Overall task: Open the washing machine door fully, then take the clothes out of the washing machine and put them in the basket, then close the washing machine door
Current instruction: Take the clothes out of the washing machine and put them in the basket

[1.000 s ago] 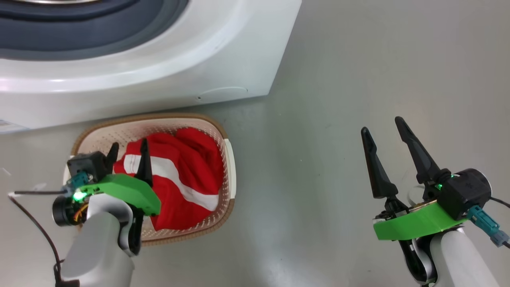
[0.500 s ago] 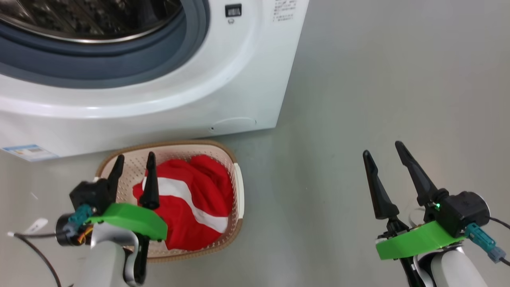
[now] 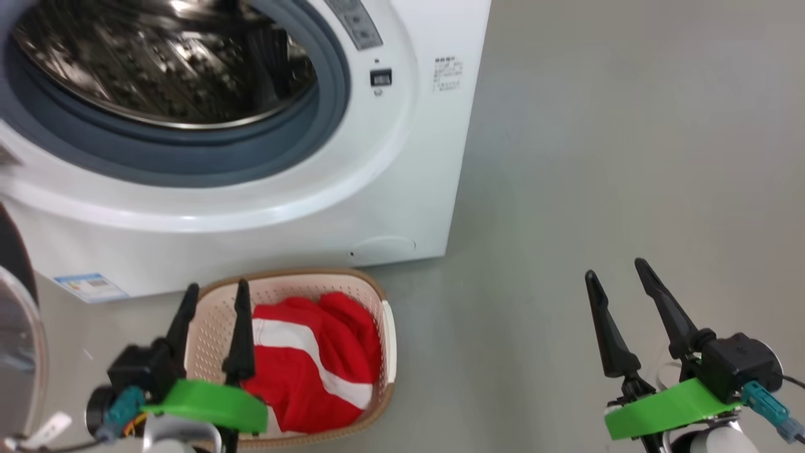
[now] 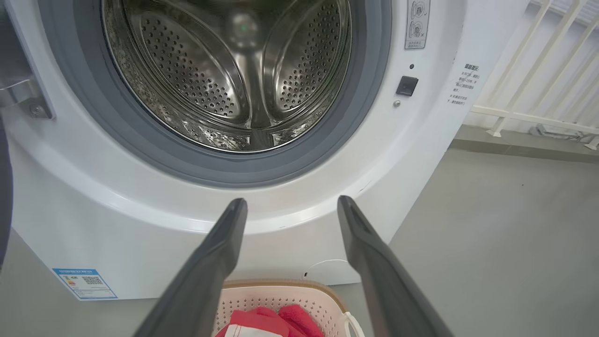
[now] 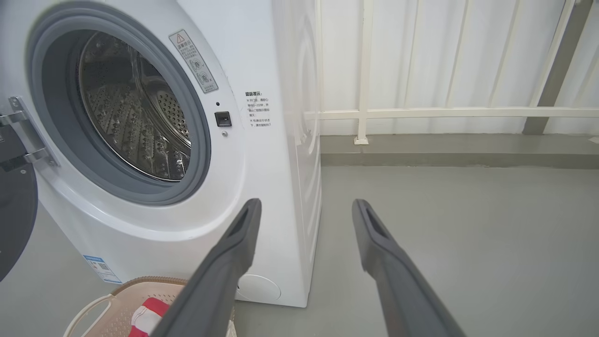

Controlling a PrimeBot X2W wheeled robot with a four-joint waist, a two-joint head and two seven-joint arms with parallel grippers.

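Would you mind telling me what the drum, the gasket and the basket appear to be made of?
Drum: likely polished steel, mirror-bright with punched holes. Gasket: matte grey, probably rubber. Basket: cream perforated walls, seemingly moulded plastic; brown woven-look rim, material unclear.

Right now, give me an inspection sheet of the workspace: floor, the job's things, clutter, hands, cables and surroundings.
Surface: grey floor, smooth and bare.
Job's things: washer with its door swung open at the left. No clothes seen in the drum. Red clothes lie in the basket, which stands on the floor in front of the washer.
Clutter: nothing seen.
Hands: left hand open above the basket, holding nothing. Right hand open over bare floor, holding nothing.
Cables: teal plug with a dark lead at the right wrist, another at the left.
Surroundings: white railing beyond the washer.
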